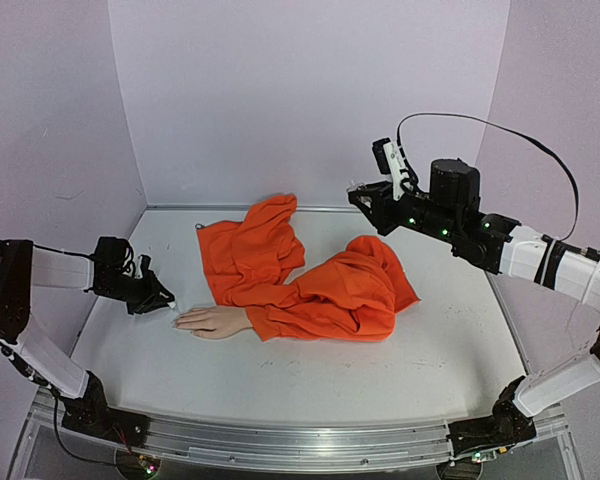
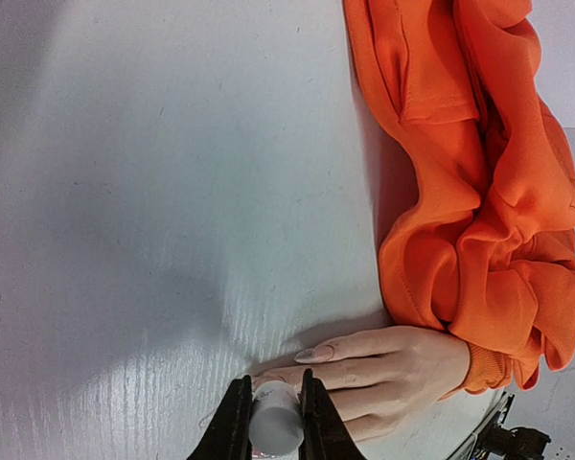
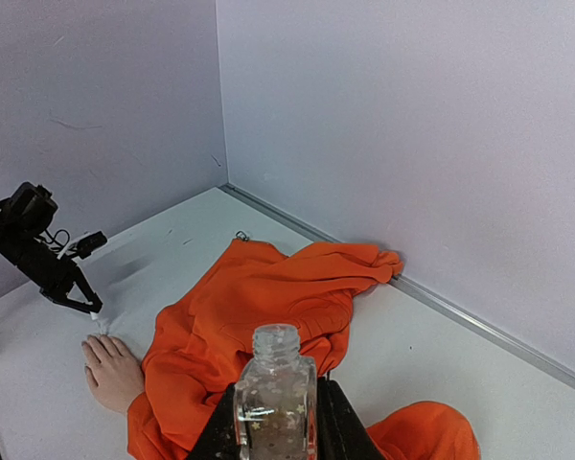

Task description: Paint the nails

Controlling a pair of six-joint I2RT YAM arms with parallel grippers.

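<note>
The left wrist view is showing us something the other views are too far away to show: the nails (image 2: 313, 354) on the pale mannequin hand (image 2: 393, 369). They are looking long, pale and shiny. The hand is lying flat on the white bench (image 2: 153, 240), and its wrist is going into the orange sleeve (image 2: 479, 240). In this same view the left claw (image 2: 275, 407) is squeezing a small round white piece (image 2: 275, 426) right at the fingertips. We cannot tell if the piece is touching a nail.

The right wrist view is showing us what the top view is hiding. The right claw (image 3: 276, 431) is gripping a clear glass bottle (image 3: 275, 383). The bottle is standing upright with its top open.

From the top view we are seeing both arms. The left arm is reaching in low from the side, and its claw is tipping down at the tips of the fingers. The right arm is lifting high over the back of the bench, well apart from the hand.
</note>
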